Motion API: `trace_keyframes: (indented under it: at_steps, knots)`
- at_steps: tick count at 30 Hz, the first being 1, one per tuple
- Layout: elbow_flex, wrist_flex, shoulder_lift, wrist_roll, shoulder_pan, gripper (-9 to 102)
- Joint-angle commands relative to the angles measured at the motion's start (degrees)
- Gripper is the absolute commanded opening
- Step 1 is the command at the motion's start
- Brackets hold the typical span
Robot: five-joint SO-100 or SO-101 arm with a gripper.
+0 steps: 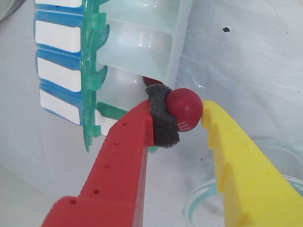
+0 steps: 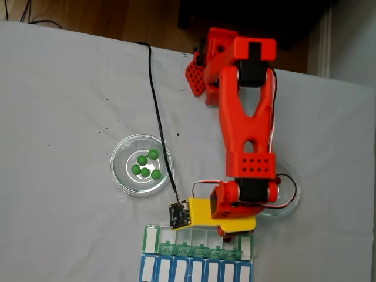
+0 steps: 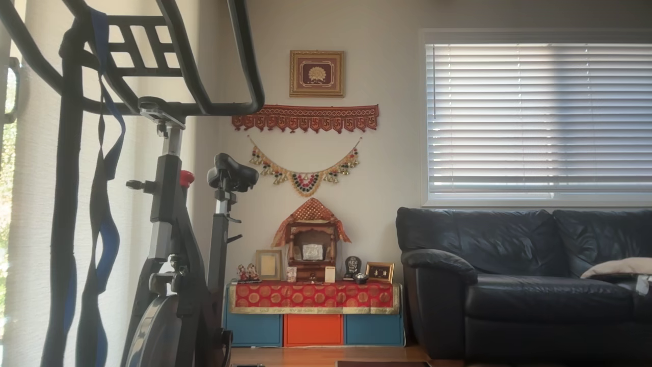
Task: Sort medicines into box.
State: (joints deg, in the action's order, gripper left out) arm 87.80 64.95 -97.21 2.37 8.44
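Gripper (image 1: pixel 189 116) had a dark red ball (image 1: pixel 184 109) pinched between the foam pad on my red finger (image 1: pixel 163 124) and the yellow finger (image 1: pixel 222 124), so it was closed tight around that one pill. Using the green-lidded pill box (image 1: pixel 142 52) as the landmark: the ball hung right at the box's open white compartments, just off the near edge, with the green lids flipped up. I could see another bit of red tucked behind the foam, inside a compartment, too hidden to say more. The blue-lidded row (image 1: pixel 57 66) sat right against the box's far side. In the fixed view the arm (image 2: pixel 247 117) reached down to the box (image 2: pixel 197 249), and five green balls (image 2: pixel 145 165) were in a glass dish (image 2: pixel 120 173) up-left of it, well apart. Another glass dish (image 2: pixel 291 188) sat up-right of the box, mostly under the arm.
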Motion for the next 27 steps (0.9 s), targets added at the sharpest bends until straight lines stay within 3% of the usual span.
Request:
trace_keyframes:
  at_steps: [1,13,25,27]
  knots:
    - [-8.4,-0.5,1.1,-0.7,-0.5,1]
    - [-21.4,2.9,11.5,-1.3,-1.8,1]
    - [-25.8,4.6,13.8,-2.0,-2.0,1]
    - [-25.6,5.0,13.6,-1.8,-1.9,5]
